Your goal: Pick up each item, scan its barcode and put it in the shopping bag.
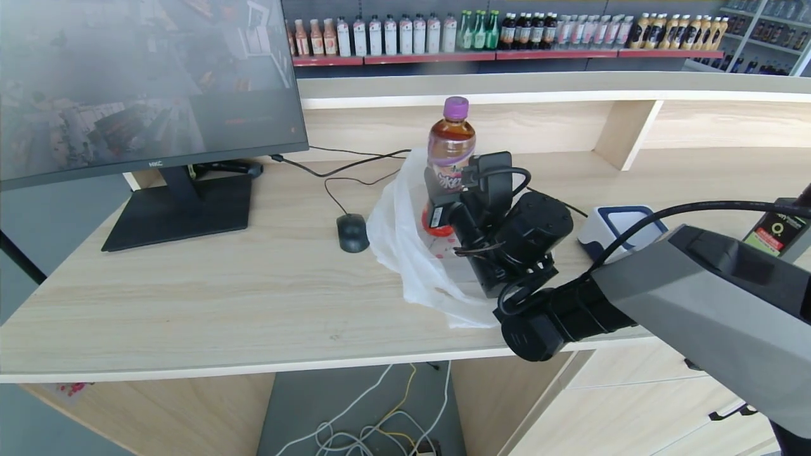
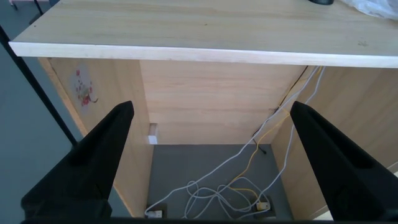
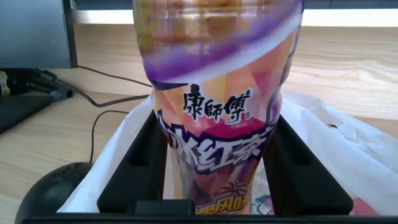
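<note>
Right gripper (image 1: pixel 441 206) is clamped on the bottle (image 1: pixel 451 142). Its two black fingers (image 3: pixel 134 168) press the label from either side low on the body, and the bottle stands upright with its purple cap on top. The bottle is at the mouth of the shopping bag (image 1: pixel 396 234), with white film bunched to its left and on its near side. Whether its base rests on the bag or hangs just above it I cannot tell. Left gripper (image 2: pixel 211 155) hangs with its fingers spread wide, holding nothing, in front of the near edge of the counter (image 1: pixel 222 304).

The step in hand looks like setting the bottle into the bag. The bag is limp and half collapsed (no stiff rim to aim for), so the bottle should go straight down and be kept vertical. The fingers should part only once the base has firm support, since a tall narrow bottle released at a tilt would likely topple. Drawing the fingers back along the arm's own line should keep them from snagging the film and dragging the bag.

The scanner (image 1: pixel 618 229) sits just right of the arm, and the mouse (image 1: pixel 352 232) lies just left of the bag. The monitor (image 1: pixel 139 76) is well off to the left. Open counter lies near and left of the bag, though the bag's near corner is close to the counter's near edge.
</note>
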Available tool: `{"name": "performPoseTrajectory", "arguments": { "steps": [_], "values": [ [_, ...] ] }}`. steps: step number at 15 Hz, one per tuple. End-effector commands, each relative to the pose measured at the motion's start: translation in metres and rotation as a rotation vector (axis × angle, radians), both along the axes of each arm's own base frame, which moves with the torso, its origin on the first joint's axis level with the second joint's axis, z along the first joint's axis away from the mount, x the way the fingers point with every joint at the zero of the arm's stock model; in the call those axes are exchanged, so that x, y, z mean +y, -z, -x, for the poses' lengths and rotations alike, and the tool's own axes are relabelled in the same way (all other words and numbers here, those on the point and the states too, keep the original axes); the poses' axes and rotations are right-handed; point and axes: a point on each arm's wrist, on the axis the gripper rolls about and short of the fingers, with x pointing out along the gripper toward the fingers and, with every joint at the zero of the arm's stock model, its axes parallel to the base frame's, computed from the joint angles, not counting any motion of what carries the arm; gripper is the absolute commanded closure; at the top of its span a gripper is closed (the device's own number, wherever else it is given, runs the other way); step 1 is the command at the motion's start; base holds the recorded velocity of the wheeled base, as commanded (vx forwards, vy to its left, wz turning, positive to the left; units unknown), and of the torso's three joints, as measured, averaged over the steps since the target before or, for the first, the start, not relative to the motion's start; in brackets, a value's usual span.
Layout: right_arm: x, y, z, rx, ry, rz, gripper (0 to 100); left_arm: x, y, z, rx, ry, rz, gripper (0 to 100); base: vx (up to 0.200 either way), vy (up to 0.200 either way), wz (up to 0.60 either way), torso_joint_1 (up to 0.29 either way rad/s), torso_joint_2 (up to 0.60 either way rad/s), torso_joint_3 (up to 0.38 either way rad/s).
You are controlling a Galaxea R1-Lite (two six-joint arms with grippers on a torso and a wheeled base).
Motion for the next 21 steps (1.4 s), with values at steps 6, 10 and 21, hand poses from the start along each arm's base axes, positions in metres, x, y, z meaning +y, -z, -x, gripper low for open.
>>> {"name": "performPoseTrajectory", "arguments": {
  "steps": [6,10,21],
  "values": [
    [0.0025,0.0118,-0.0037,0.021,-0.001,0.013,100,0.0,0.0,0.0,0.0,0.001,0.0,0,0.0,0.0,0.0,0.0,0.0,0.0],
    [0.0042,0.0149,-0.0036,0.027,-0.004,0.018,100,0.0,0.0,0.0,0.0,-0.001,0.0,0,0.0,0.0,0.0,0.0,0.0,0.0],
    [0.0051,0.0174,-0.0037,0.039,-0.017,0.0,100,0.0,0.0,0.0,0.0,-0.001,0.0,0,0.0,0.0,0.0,0.0,0.0,0.0]
  ]
}}
